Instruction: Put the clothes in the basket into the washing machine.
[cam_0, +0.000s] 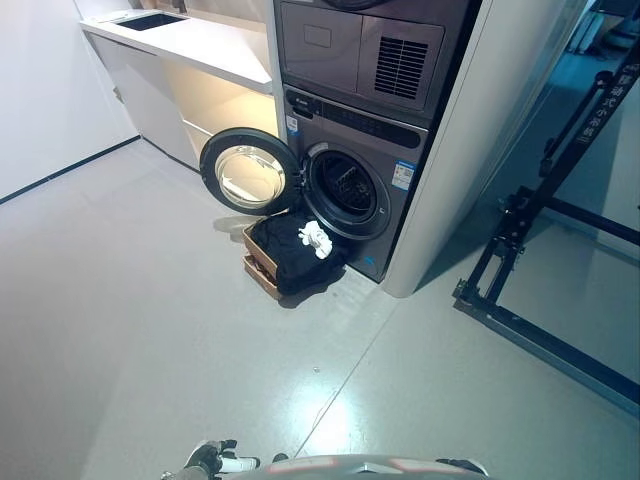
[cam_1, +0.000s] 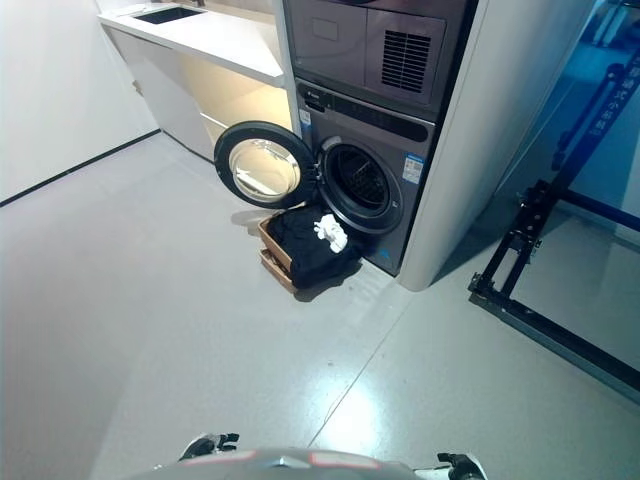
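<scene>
washing machine (cam_0: 362, 170): dark grey matt metal-look shell, door (cam_0: 250, 171) glossy chrome ring with glass; basket (cam_0: 262, 262): brown, wood-like; clothes (cam_0: 298, 252): black matt cloth, small white cloth piece (cam_0: 316, 238) on top; floor (cam_0: 150, 330): smooth grey, semi-gloss, reflecting light; desk (cam_0: 205, 42): white, smooth

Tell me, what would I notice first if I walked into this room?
The washing machine in the tall grey stack, with its round door swung open to the left. Right in front of it on the floor sits a basket heaped with black clothes and a small white piece on top.
</scene>
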